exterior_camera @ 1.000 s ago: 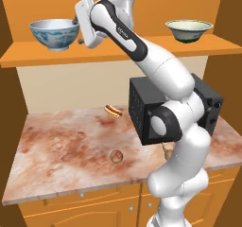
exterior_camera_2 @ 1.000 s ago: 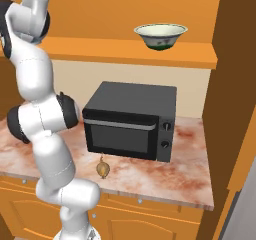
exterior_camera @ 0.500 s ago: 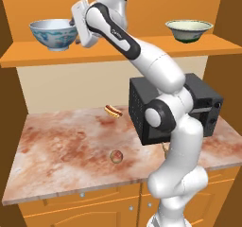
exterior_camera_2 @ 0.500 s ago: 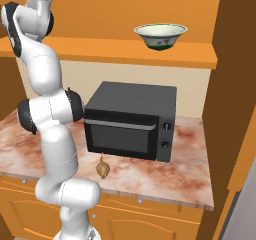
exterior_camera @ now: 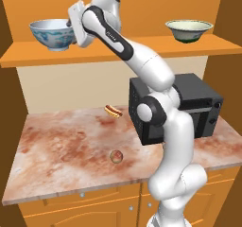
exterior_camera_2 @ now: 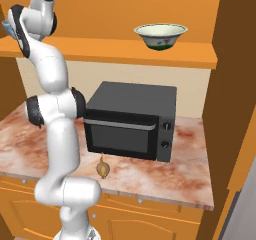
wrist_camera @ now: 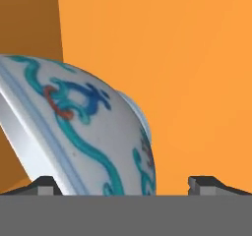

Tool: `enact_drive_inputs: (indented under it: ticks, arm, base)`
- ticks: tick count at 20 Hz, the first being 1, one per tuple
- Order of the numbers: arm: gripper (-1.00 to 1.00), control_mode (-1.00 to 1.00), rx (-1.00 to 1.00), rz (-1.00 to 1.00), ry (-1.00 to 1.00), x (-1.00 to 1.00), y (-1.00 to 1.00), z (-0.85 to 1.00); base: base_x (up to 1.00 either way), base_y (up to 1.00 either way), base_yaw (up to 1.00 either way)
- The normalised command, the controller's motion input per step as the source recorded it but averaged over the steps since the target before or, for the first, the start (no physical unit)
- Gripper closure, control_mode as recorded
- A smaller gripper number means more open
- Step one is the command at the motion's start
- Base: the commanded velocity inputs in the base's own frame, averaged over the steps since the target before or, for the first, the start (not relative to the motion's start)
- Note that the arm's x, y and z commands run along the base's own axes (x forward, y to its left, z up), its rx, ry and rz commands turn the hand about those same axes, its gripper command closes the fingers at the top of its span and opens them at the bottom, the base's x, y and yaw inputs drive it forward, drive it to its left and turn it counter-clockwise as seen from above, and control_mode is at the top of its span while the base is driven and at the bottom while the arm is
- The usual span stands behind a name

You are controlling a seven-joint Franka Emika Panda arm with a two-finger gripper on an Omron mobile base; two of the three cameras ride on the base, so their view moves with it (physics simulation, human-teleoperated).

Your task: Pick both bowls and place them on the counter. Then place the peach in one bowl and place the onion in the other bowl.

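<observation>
Even, bright, flat rendered light. No visible shadow under shelf (exterior_camera: 118,56) on back wall; none beneath microwave (exterior_camera_2: 131,121). No glare, no blur. Hand view sharp, slight softness close up.

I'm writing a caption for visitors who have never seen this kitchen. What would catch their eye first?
The white arm stretching up to the orange shelf, its open tool right at the blue-patterned bowl. Next, the cream bowl on the shelf's other end, above the dark microwave. On the marbled counter lie a peach and a hot dog.
</observation>
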Motion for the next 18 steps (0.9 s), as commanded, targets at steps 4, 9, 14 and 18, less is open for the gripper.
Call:
enact_drive_inputs:
  ticks: [4,9,14,18]
  arm:
    - [-1.0,-1.0,-0.02,0.0,0.03,0.37,0.14,0.01]
    - [1.0,-1.0,-0.09,0.0,0.05,0.24,0.19,-0.01]
    - [1.0,-1.0,-0.13,0.0,0.08,-0.13,0.07,-0.06]
    - [1.0,-1.0,-0.15,0.05,0.21,-0.33,-0.04,-0.08]
  base:
    - [0.0,0.0,0.0]
    - [0.0,0.0,0.0]
    - [0.0,0.0,0.0]
    - [0.0,0.0,0.0]
